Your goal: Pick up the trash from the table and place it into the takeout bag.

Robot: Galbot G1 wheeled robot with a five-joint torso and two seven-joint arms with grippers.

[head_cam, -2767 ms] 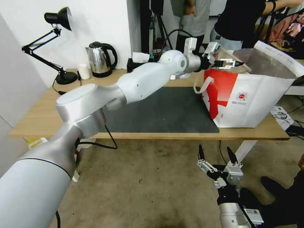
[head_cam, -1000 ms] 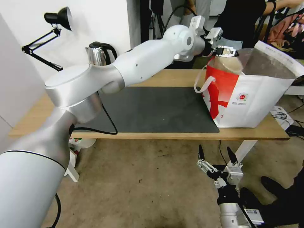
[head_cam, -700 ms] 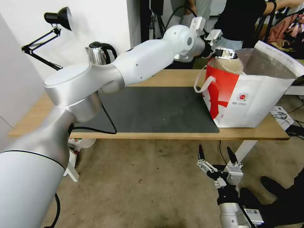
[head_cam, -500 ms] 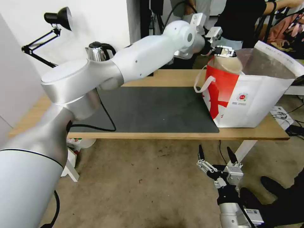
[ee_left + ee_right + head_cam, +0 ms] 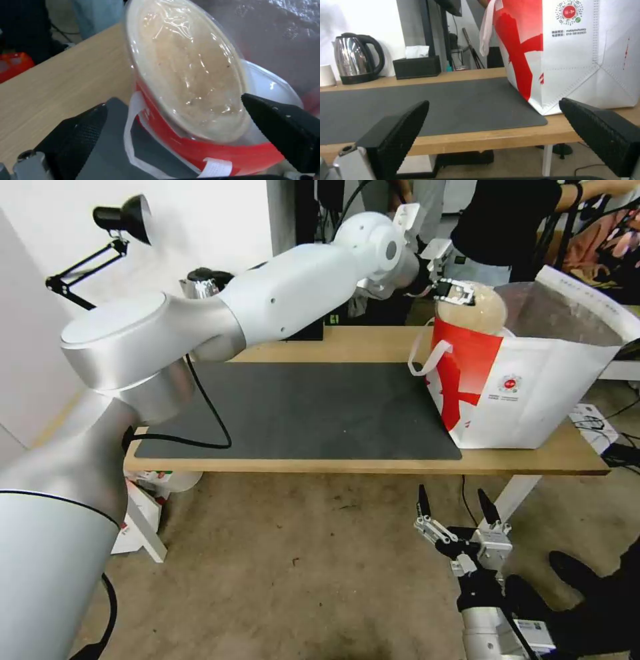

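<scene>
Beige fibre bowl point(image 5: 472, 307) tilted on the takeout bag point(image 5: 527, 380) rim, left gripper point(image 5: 448, 291) just beside it

I see my left jaws spread wide with the bowl lying free beyond them, propped at a tilt in the bag's open mouth at the red rim. My right gripper point(image 5: 460, 513) hangs below the table edge, jaws wide and empty

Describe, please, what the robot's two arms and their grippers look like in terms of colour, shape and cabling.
The left arm has smooth white rounded links joined by brushed silver cylindrical joints, with a thin black cable looping beneath it. The left gripper is white and silver. The right gripper has two slim black pointed fingers on silver linkages and a black wrist. Both wrist views show black, finely textured finger pads.
</scene>
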